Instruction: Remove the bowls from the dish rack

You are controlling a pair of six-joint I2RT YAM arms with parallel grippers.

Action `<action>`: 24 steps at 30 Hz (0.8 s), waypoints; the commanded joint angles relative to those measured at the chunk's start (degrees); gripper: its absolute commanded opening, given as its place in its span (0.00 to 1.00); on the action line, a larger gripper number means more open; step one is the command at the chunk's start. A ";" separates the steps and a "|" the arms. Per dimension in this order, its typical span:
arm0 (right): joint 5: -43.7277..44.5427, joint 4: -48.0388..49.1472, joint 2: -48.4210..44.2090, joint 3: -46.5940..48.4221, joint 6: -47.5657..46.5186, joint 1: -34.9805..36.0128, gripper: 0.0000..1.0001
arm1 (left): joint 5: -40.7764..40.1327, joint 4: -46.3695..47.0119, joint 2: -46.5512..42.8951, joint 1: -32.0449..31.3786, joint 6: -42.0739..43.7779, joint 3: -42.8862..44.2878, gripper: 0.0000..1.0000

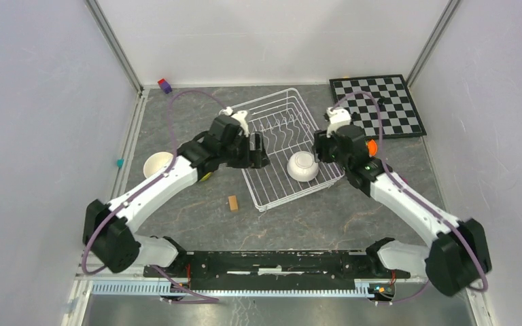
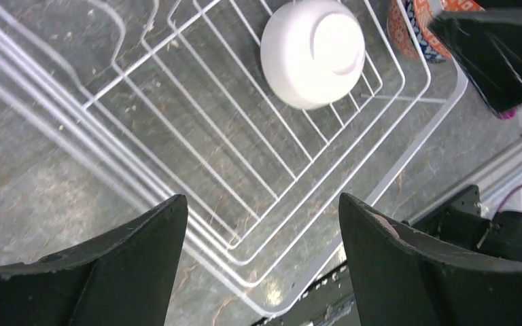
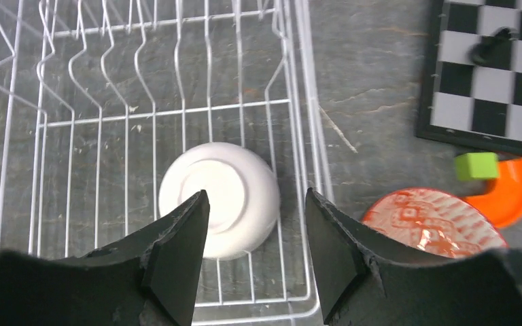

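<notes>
Only white bowl (image 1: pixel 302 166) seen in rack (image 1: pixel 299 195): upside down, near-right corner. Right gripper (image 3: pixel 257 197) spread, empty, poised above it. Left gripper (image 2: pixel 262 198) spread wide, empty. Next, likely: lower, straddle, close, lift out. Red bowl (image 3: pixel 435 221) sits outside, beside rack.

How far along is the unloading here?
Done: a pale round bowl sits left of the white wire dish rack, a red-patterned bowl right of it. In hand: nothing; left gripper and right gripper open. Left: one upturned white bowl inside the rack.
</notes>
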 commanded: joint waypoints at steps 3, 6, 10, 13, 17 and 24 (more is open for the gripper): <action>6.81 10.29 -13.72 -8.49 0.40 -1.05 0.63 | -11.60 5.23 10.95 -7.63 -4.54 10.66 0.96; 8.19 11.91 -18.43 -10.88 -0.60 -1.07 0.67 | -13.92 6.24 17.67 -10.08 -6.60 15.25 1.00; 8.60 13.57 -24.08 -13.95 -0.52 -1.05 0.73 | -15.17 6.33 26.69 -11.96 -8.24 22.10 1.00; 7.78 15.63 -27.05 -16.86 0.49 -1.05 0.77 | -16.74 6.32 31.14 -12.21 -10.31 24.85 1.00; 8.23 16.19 -28.97 -19.00 0.71 -1.06 0.79 | -18.29 7.65 35.04 -12.39 -12.34 25.35 0.96; 8.42 17.53 -28.43 -20.83 0.61 -1.11 0.79 | -18.19 8.25 38.85 -12.52 -13.19 24.51 0.78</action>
